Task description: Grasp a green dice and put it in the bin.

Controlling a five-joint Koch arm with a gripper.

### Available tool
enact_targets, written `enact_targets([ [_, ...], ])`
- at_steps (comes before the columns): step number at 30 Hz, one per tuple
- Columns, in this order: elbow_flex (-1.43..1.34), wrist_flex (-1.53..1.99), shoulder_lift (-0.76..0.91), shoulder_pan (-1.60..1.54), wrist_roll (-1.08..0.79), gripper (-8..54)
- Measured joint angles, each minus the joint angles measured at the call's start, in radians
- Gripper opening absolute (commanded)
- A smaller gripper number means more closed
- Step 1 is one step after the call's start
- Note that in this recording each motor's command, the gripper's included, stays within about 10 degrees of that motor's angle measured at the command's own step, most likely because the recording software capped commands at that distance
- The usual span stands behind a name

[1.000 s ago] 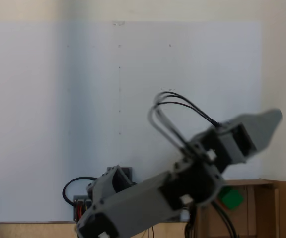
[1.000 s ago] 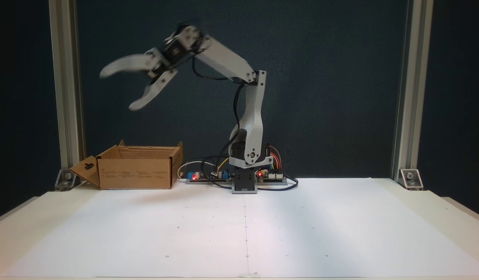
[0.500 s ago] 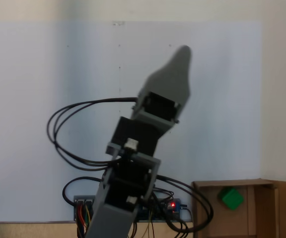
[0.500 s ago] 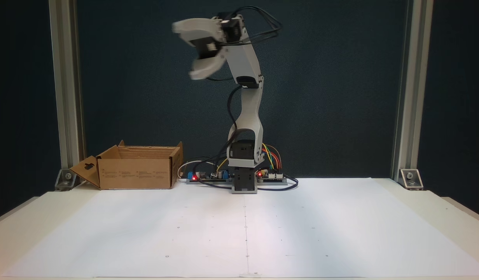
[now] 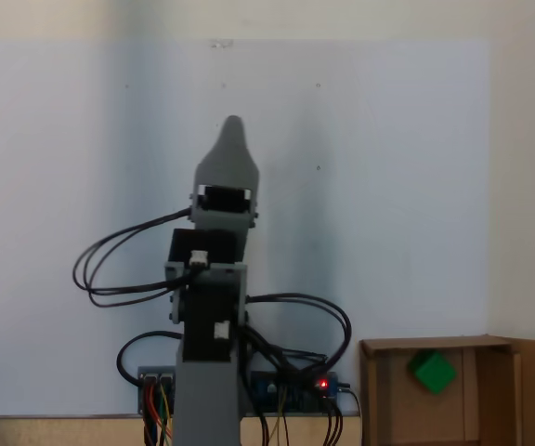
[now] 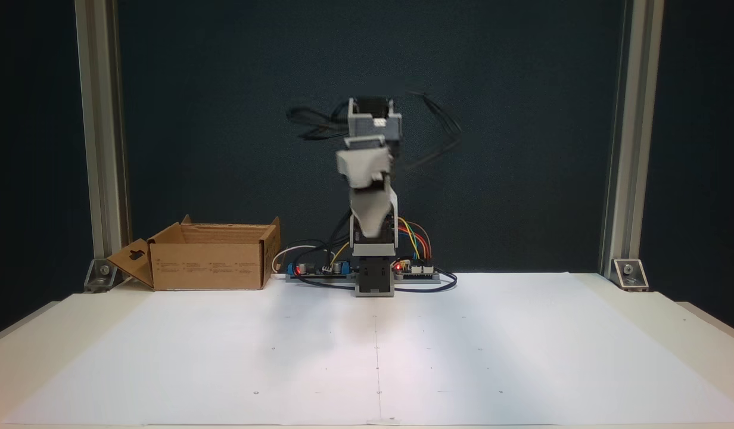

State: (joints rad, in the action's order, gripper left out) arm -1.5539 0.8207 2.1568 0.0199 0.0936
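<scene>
Fixed views: green dice [image 5: 433,371] is seen inside the cardboard bin [image 6: 207,271], gripper [image 6: 367,205] empty, jaw spread unclear; arm is best parked clear of bin.

Pincer [image 6: 367,205] blurred, facing camera above base; jaw state indeterminate. Bin [image 6: 207,257] far left on surface [image 6: 522,357].
</scene>
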Motion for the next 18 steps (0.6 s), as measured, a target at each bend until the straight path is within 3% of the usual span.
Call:
enact_targets([
  [18, -0.313, -0.534, 0.092, -0.035, -0.002, 44.7],
])
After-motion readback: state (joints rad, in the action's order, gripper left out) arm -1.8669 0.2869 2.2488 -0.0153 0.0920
